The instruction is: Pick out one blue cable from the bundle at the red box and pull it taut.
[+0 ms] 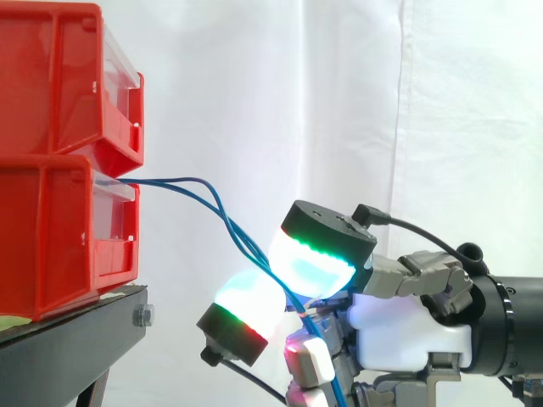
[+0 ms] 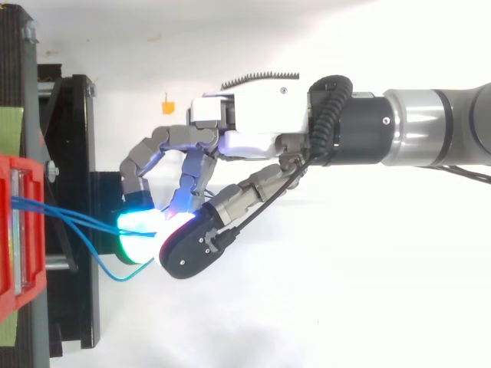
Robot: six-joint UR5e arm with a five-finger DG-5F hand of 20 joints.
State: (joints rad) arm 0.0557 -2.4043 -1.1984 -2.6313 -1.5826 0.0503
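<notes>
Two stacked red bins point(image 1: 59, 170) sit at the right edge of a black stand point(image 1: 68, 339). Blue cables point(image 1: 165, 182) run from the lower bin, sloping down into my hand point(image 1: 399, 335), pinched between glowing fingertips point(image 1: 318, 263).

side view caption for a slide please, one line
Hand pinches blue cables between its glowing pads, the strands hanging slack from the lower red bin.

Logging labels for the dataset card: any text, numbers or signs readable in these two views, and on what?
None readable.
The stacked red plastic bins, black metal stand, thin blue cables and robot hand show no legible print.
The small orange mark on the white backdrop is too small to tell whether it carries text.
</notes>
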